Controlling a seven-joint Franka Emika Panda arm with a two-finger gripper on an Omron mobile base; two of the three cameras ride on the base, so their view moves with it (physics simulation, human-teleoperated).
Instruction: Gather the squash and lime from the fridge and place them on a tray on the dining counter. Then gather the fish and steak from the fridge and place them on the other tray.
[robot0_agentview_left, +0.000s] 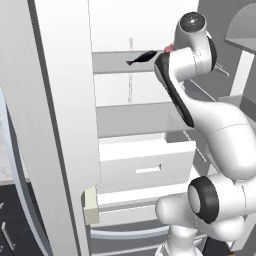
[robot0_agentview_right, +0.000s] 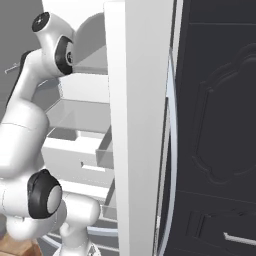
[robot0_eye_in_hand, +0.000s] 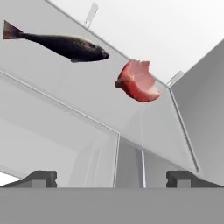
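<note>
The fridge (robot0_agentview_left: 60, 125) stands open and my arm reaches in towards its upper shelf (robot0_agentview_left: 117, 62). On that shelf lies the fish (robot0_eye_in_hand: 65, 45), dark and slim, its tail pointing away from my wrist (robot0_agentview_left: 141, 58). Just to its right sits the steak (robot0_eye_in_hand: 138, 81), a pink-red slab, of which a pink sliver (robot0_agentview_left: 169, 48) peeks out by the arm. My gripper (robot0_eye_in_hand: 113, 178) is open and empty, held below and short of the two, with the steak closer to its line than the fish.
Below the upper shelf are a second shelf (robot0_agentview_left: 135, 120) and white drawers (robot0_agentview_left: 145, 167). The open fridge door (robot0_agentview_right: 140, 125) stands close on the arm's right side, with a dark panelled cabinet (robot0_agentview_right: 220, 130) beyond it.
</note>
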